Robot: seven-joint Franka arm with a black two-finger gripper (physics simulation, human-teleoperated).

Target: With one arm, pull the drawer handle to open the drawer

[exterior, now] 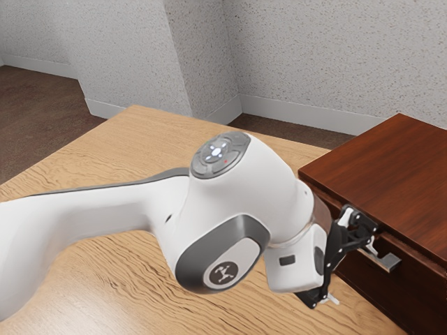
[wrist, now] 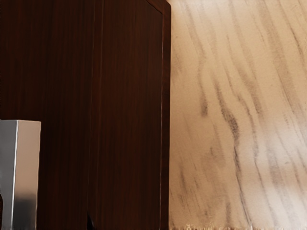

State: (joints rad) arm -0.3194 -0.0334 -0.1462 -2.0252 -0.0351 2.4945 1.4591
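Observation:
A dark brown wooden cabinet [exterior: 391, 174] stands on the table at the exterior view's right. Its drawer front [exterior: 401, 286] faces my hand and looks level with the cabinet body. A silver bar handle [exterior: 386, 261] sticks out from the drawer front. My black gripper [exterior: 346, 265] is open just short of the handle, with one finger [exterior: 360, 227] above it and the other [exterior: 323, 299] lower down. Neither finger touches the handle. In the wrist view the drawer front [wrist: 120, 120] is very close, and the handle [wrist: 19, 177] is a silver block beside the hand.
The light wooden table [exterior: 140, 153] stretches away to the exterior view's left and behind the arm. A grey wall corner [exterior: 195, 63] and the brown floor [exterior: 42, 98] lie beyond it. My white arm [exterior: 230, 216] hides the table in front of the cabinet.

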